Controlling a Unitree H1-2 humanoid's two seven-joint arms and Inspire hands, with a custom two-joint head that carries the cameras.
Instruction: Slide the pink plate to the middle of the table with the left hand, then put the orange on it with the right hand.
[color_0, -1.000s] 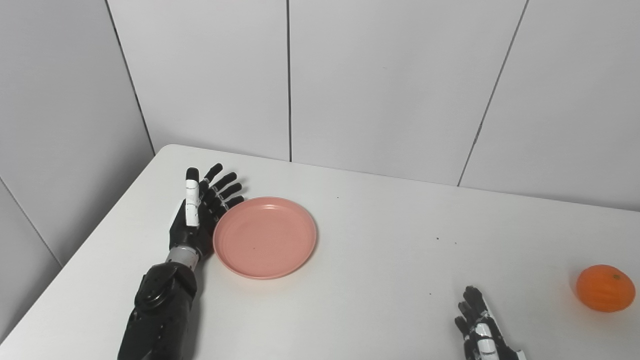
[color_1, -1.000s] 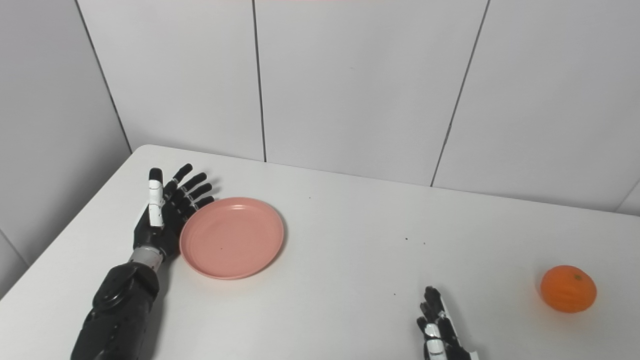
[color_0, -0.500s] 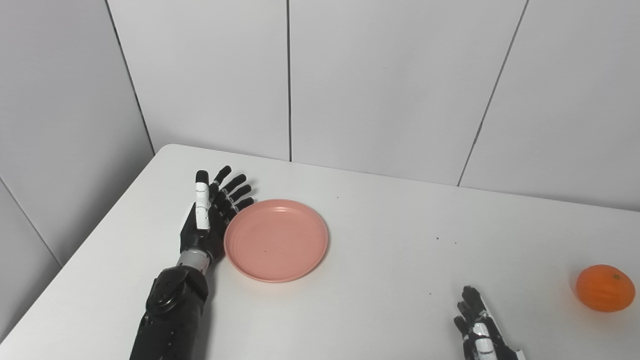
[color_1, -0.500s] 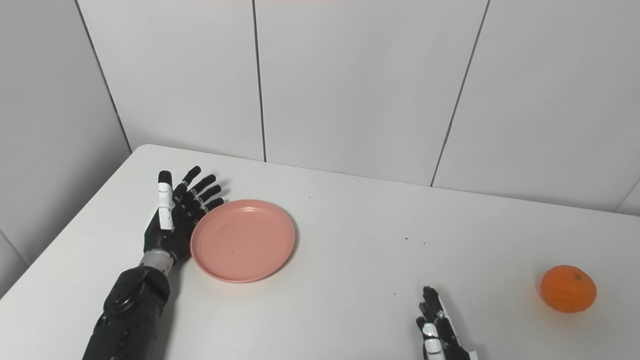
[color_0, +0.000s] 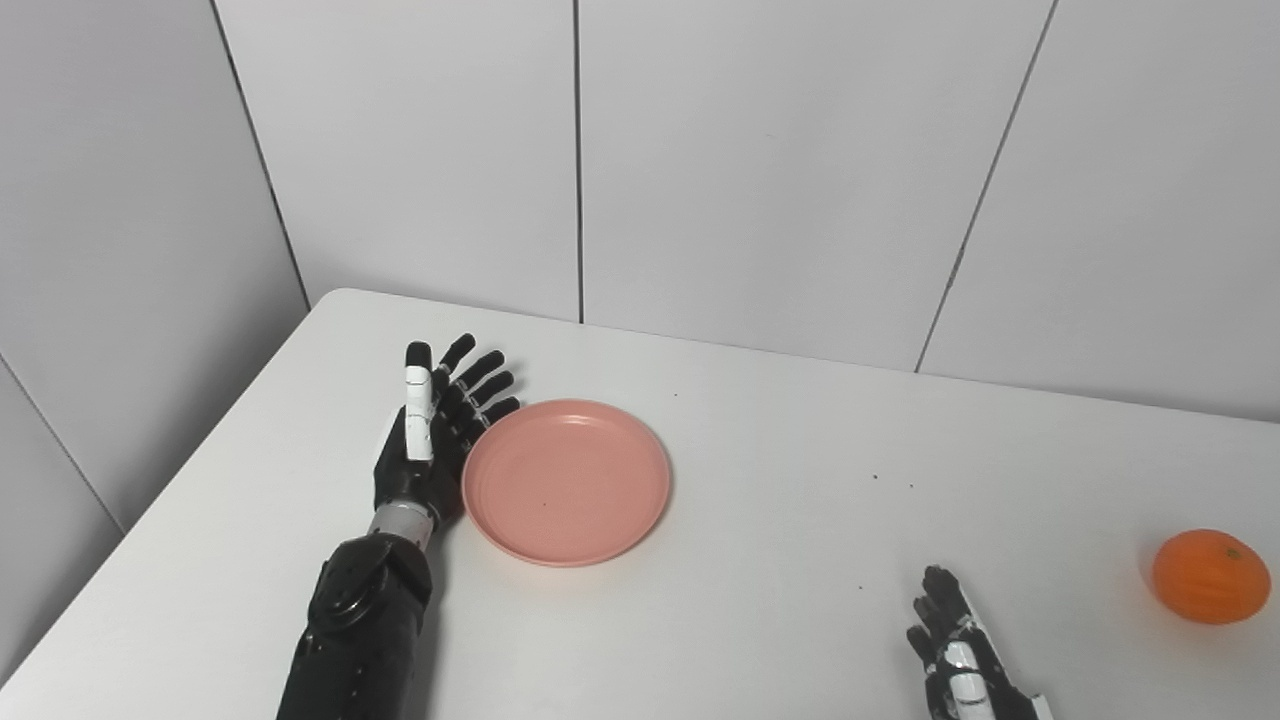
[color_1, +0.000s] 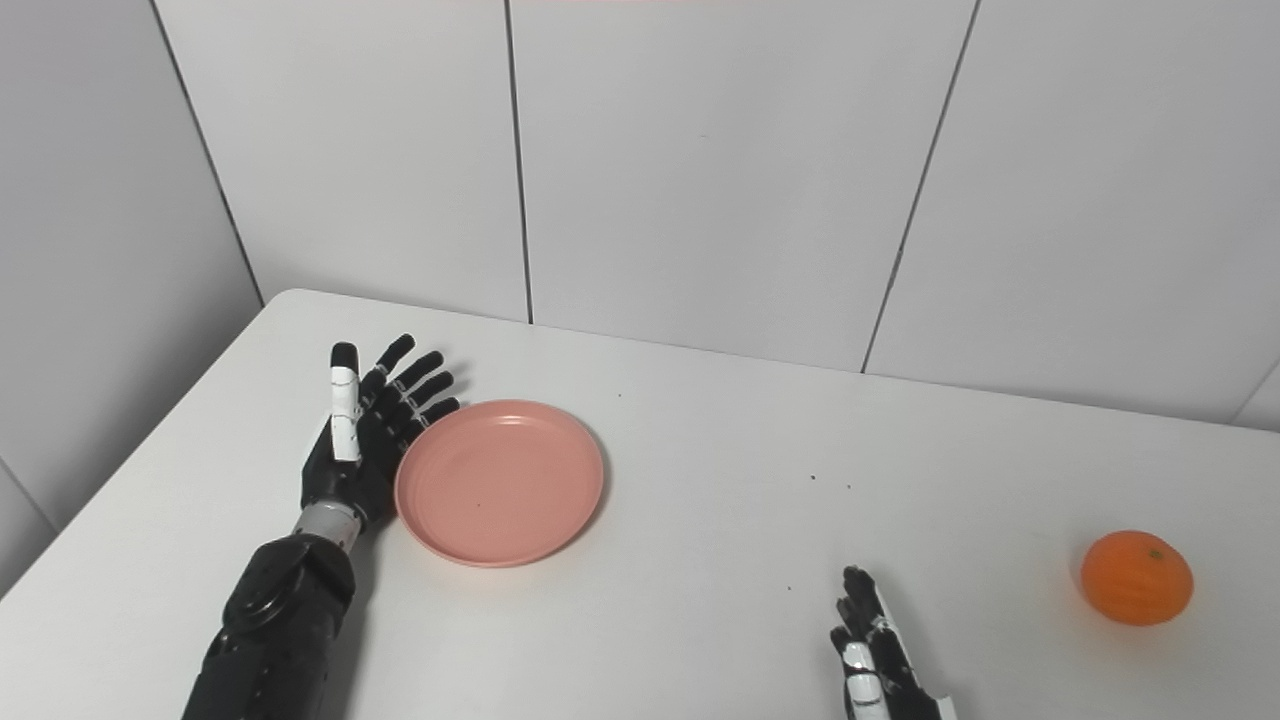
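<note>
The pink plate (color_0: 566, 482) lies flat on the white table (color_0: 780, 520), left of centre. My left hand (color_0: 430, 435) stands on edge against the plate's left rim, open, fingers straight and spread, palm toward the plate. The orange (color_0: 1210, 576) sits near the table's right side, apart from everything. My right hand (color_0: 955, 660) rests low at the bottom edge, well left of the orange, fingers extended and holding nothing; its lower part is cut off by the frame.
Grey wall panels (color_0: 760, 170) rise behind the table's far edge. The table's left edge (color_0: 180, 490) runs diagonally close to my left forearm (color_0: 355, 630). A few tiny dark specks (color_0: 877, 477) dot the tabletop.
My left hand has pushed the pink plate to the right, toward the table's middle, staying against its left rim. The right hand and the orange have not moved.
</note>
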